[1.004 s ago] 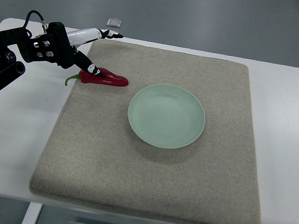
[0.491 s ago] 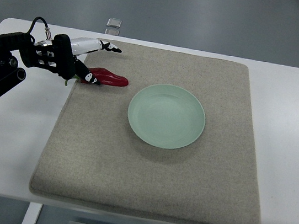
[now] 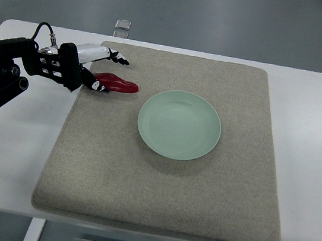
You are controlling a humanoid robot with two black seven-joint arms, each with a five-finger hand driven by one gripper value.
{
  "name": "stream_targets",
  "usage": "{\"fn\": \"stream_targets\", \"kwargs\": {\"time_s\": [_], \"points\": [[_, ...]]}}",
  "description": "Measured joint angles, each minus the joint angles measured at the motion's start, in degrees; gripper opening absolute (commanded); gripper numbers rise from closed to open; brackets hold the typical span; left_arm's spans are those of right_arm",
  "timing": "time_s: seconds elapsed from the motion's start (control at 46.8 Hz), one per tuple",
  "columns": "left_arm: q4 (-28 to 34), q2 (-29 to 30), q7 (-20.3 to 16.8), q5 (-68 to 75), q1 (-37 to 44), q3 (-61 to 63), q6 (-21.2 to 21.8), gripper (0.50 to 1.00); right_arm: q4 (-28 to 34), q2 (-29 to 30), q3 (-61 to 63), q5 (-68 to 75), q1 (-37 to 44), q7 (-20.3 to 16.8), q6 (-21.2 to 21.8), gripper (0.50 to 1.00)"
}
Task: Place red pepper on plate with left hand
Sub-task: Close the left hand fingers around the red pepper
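Pepper: the red pepper [image 3: 117,83] lies flat on the mat [image 3: 165,175], close to the mat's far-left corner, long axis running left to right. Its stem end is hidden under the hand; the blunt end points toward the plate.
Pepper to plate: apart, not touching. Bare mat shows between the pepper's right end and the plate's left rim.
Plate: the pale green plate [image 3: 147,132] sits near the middle of the mat, slightly toward the far edge. Nothing lies in it.
Path: nothing stands on the mat between pepper and plate.
Mat: grey-beige fabric, covering most of the desk [image 3: 313,148], with white desk margin visible on the left, right and far sides.
Clip: a small clear clip-like part [image 3: 123,24] sits just beyond the desk's far edge, above the mat's far-left corner. What it is cannot be told.
Left hand: the left hand [image 3: 90,67] is at the mat's left edge, over the pepper's left end.
Fingers: one white finger [image 3: 105,56] stretches to the right, clear of the pepper. A dark-tipped fingertip [image 3: 98,86] lies at the pepper's near side. The fingers do not grip the pepper.
Left arm: black links enter from the left edge, crossing the desk's far-left corner, with a cable looped above the wrist.
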Motion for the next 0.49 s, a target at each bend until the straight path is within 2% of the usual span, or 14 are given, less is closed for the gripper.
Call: {"fn": "stream_targets", "kwargs": {"time_s": [0.171,0.491], "points": [[0.1,0.3,0.0,0.5,-0.3,0.0,0.0,0.791,0.0,0.0,0.0,0.0,0.0,0.0,0.0,0.928],[0.1,0.5,0.0,2.7,-0.2,0.0,0.0,0.780,0.0,0.0,0.0,0.0,0.0,0.0,0.0,0.928]]}}
